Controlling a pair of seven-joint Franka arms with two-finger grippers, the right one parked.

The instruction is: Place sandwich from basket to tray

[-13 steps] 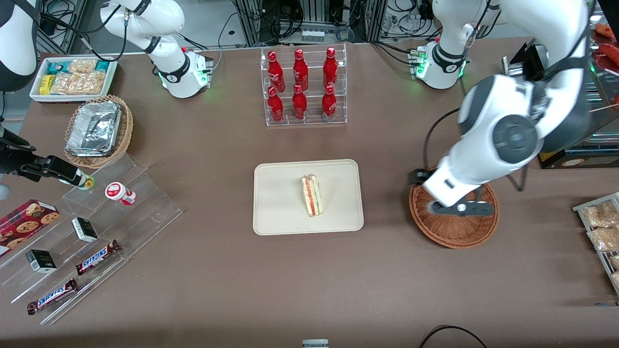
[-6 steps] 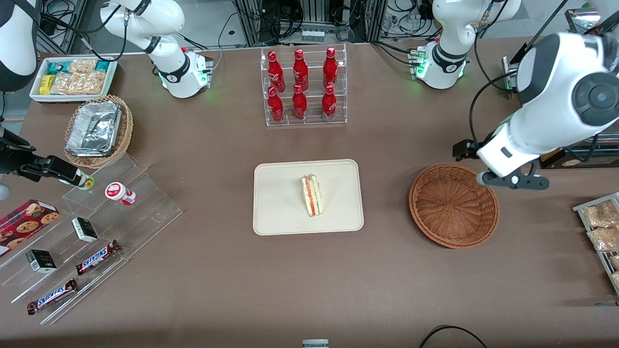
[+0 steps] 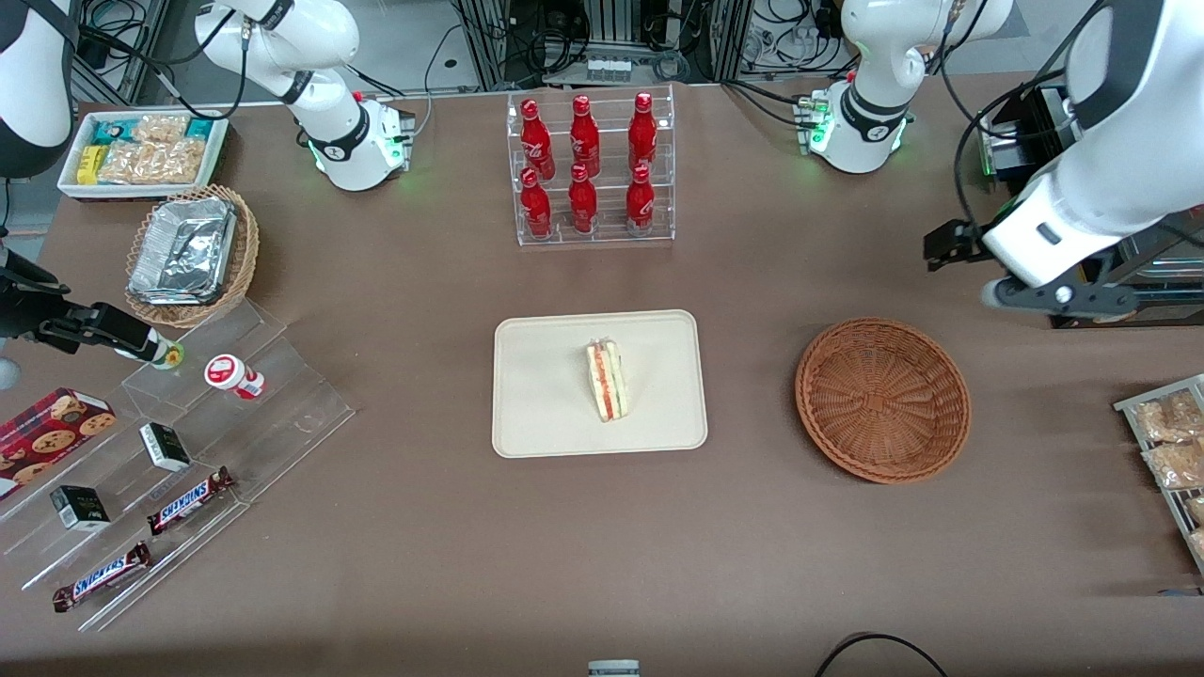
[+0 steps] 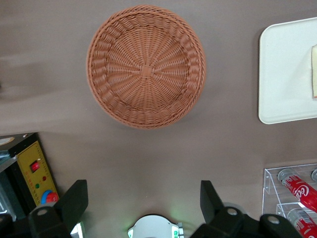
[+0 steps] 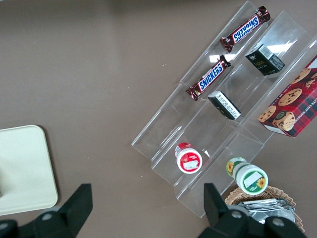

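The sandwich point(image 3: 607, 381) lies on its side in the middle of the cream tray point(image 3: 546, 404), its red and green filling facing up. One edge of it shows in the left wrist view point(image 4: 314, 69), on the tray point(image 4: 285, 74). The reddish-brown wicker basket point(image 3: 882, 400) beside the tray is empty; it also shows in the left wrist view point(image 4: 146, 67). My left gripper point(image 3: 1058, 299) hangs high above the table, farther from the front camera than the basket and toward the working arm's end. It is wide open point(image 4: 142, 201) and holds nothing.
A clear rack of red bottles point(image 3: 588, 169) stands farther back than the tray. A black box with a yellow panel point(image 4: 34, 168) and the arm's base point(image 3: 856, 132) are near the gripper. A snack rack point(image 3: 1171, 442) lies at the working arm's end; acrylic steps point(image 3: 188, 442) at the parked arm's.
My left gripper has lifted from over the basket and moved away from the front camera, toward the working arm's end. The sandwich, tray and basket have not moved.
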